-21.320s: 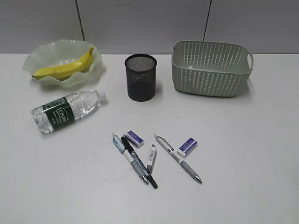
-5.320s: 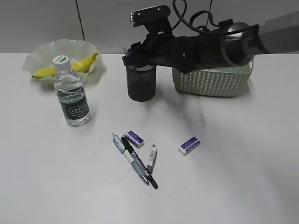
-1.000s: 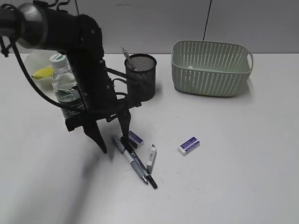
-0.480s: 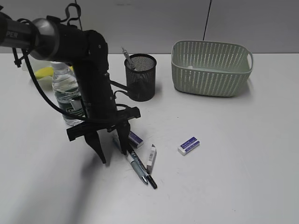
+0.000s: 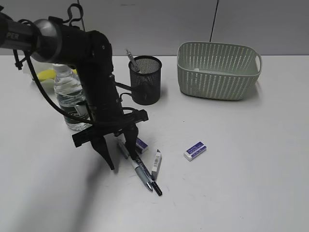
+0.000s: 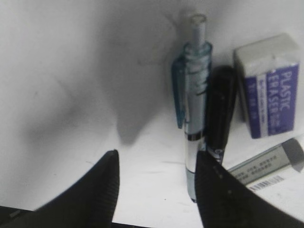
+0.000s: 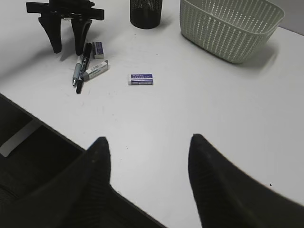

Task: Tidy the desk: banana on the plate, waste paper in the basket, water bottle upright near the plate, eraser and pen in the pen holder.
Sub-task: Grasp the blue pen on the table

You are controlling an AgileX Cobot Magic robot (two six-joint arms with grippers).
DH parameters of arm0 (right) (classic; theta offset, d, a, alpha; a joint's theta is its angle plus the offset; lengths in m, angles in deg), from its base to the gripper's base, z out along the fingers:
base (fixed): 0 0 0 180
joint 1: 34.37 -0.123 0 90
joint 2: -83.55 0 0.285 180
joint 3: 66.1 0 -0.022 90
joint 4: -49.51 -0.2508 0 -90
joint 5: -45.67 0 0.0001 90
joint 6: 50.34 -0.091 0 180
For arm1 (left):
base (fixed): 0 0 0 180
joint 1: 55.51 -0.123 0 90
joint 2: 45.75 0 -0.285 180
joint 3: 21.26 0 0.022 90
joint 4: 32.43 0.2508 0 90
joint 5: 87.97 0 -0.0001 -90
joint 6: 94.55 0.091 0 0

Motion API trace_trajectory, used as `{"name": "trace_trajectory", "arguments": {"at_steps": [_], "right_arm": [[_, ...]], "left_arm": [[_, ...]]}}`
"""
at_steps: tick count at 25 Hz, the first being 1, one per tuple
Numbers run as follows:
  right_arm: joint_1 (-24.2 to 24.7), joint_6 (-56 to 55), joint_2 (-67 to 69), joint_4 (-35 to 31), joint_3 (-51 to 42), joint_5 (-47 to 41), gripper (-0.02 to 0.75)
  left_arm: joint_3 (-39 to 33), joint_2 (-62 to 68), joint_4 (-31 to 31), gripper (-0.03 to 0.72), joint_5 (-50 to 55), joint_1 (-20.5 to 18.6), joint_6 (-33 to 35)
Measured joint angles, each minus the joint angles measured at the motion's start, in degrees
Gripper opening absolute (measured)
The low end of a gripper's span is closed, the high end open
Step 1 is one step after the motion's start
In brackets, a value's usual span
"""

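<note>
My left gripper is open, its tips down on the desk at two pens. In the left wrist view, the gripper has the clear blue pen just inside its right finger and the black pen under that finger. Three erasers lie nearby. The pen holder has one pen in it. The water bottle stands upright by the plate with the banana. The waste paper is not plainly visible. My right gripper is open and empty.
The sage green basket stands at the back right. The left arm hides most of the plate and part of the bottle. The right wrist view shows the desk's near edge below the right gripper, with a lone eraser ahead.
My left gripper has moved far right and down onto the pens, staying open. One pen has gone from the desk into the pen holder; the other pens and the erasers have not moved.
</note>
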Motion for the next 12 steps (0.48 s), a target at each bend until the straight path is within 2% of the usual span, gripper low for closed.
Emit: {"name": "trace_trajectory", "arguments": {"at_steps": [12], "right_arm": [[0.0, 0.0, 0.0, 0.0, 0.0, 0.0, 0.426]], "left_arm": [[0.0, 0.11, 0.86, 0.382, -1.19, 0.58, -0.13]]}}
